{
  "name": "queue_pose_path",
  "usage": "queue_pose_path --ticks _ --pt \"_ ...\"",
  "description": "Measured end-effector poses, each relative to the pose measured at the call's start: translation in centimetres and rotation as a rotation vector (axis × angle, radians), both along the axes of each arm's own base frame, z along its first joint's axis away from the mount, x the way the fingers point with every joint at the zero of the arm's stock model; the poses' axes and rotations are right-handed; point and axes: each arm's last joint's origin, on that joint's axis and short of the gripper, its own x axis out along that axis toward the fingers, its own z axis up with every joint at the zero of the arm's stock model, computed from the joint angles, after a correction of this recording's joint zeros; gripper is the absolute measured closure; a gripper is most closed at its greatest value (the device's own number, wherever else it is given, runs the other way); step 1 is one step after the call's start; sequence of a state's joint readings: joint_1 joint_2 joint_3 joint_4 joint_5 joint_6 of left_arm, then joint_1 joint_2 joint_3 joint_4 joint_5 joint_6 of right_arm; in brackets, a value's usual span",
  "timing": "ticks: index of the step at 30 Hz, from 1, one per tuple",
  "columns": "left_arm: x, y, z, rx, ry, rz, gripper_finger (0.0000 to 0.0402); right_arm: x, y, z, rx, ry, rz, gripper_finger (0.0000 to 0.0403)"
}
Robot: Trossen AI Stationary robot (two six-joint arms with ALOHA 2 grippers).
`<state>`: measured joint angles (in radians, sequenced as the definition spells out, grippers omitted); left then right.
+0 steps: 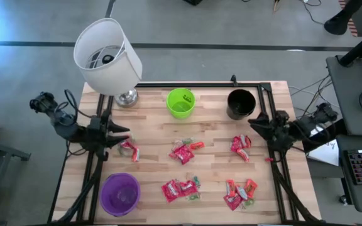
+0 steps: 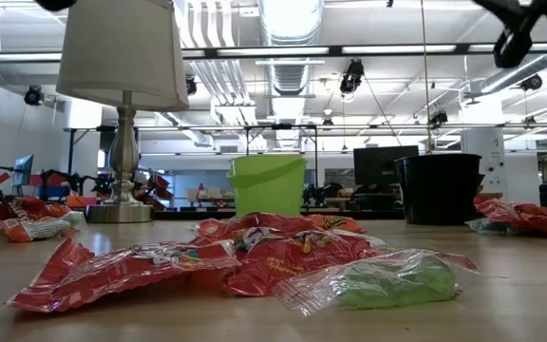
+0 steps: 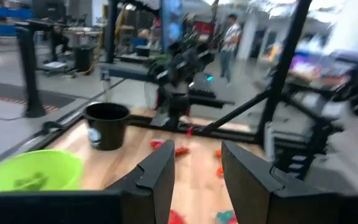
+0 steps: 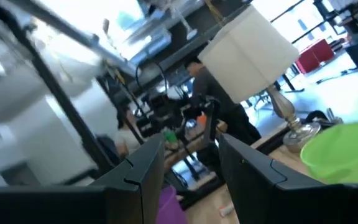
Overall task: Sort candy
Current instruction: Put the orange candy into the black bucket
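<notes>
Many candy (image 1: 182, 152) packets, red, green, crinkly

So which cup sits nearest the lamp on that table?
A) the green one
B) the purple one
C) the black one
A: in the high view the green cup stands just beside the lamp along the far edge, while the black cup is farther along that edge and the purple cup sits at the near corner.
</notes>
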<state>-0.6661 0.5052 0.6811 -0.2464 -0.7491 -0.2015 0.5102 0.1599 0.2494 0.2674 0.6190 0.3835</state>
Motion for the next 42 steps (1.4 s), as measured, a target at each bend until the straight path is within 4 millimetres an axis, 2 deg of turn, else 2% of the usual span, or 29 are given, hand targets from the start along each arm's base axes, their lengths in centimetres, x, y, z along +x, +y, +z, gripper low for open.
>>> queue_pose_path --ticks 5,9,13,18,27,37,42 --pt "0.0 0.1 2.3 -0.012 0.090 0.055 0.0287 0.2 0.1 3.7 -0.080 0.152 0.004 0.0257" --pt "-0.1 0.2 3.3 -0.027 0.176 0.072 0.0287 0.7 0.4 6.0 -0.160 0.299 0.004 0.0257" --pt "-0.3 0.3 3.2 -0.006 0.275 0.098 0.0287 1.5 0.8 7.0 -0.237 0.492 0.005 0.0257" --pt "-0.2 0.3 2.6 -0.023 0.332 0.130 0.0287 3.8 2.1 7.2 -0.258 0.679 -0.013 0.0257" --pt "0.1 0.1 2.5 -0.040 0.334 0.135 0.0287 6.2 3.4 10.0 -0.290 0.683 -0.013 0.0257" --pt "0.2 0.0 2.6 -0.147 0.314 0.158 0.0287 8.1 4.5 11.6 -0.325 0.697 -0.013 0.0257" --pt "0.4 -0.2 2.5 -0.189 0.313 0.170 0.0287 9.6 5.2 11.8 -0.493 0.740 -0.010 0.0257"
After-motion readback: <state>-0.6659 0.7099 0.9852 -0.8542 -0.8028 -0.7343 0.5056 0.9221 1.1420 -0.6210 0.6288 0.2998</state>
